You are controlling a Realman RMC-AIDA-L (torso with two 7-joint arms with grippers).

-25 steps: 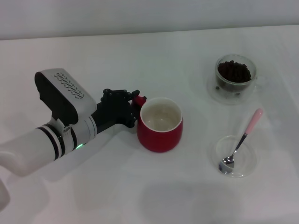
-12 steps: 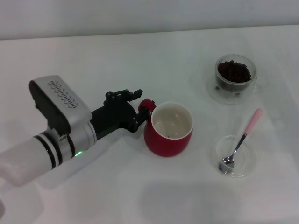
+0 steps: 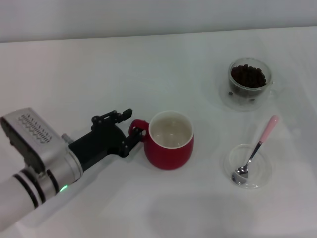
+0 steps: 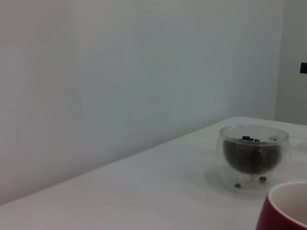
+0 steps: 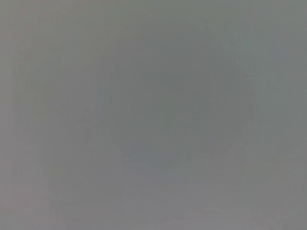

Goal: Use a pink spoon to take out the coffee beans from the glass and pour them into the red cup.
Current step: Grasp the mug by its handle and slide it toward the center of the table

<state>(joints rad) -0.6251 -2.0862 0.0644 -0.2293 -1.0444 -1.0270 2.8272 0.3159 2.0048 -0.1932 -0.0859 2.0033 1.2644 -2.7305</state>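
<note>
Left gripper [image 3: 130, 130] sits at nine o'clock of the red cup [image 3: 171, 141], its fingers apparently parted around the loop handle, though contact is hard to judge. Pink spoon [image 3: 256, 148] rests in a clear dish [image 3: 265, 174] at four o'clock, the glass [image 3: 249, 82] of coffee beans [image 3: 248, 75] at one o'clock. Any sideways drag could snag the handle and tip the cup.

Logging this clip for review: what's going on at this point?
The left gripper sits at the red cup's loop handle, its fingers on either side of it. Nothing has been scooped: the pink spoon lies untouched in a shallow clear dish, and the coffee beans fill the glass farther back on the robot's right. The cup looks empty. The right arm is out of sight.
</note>
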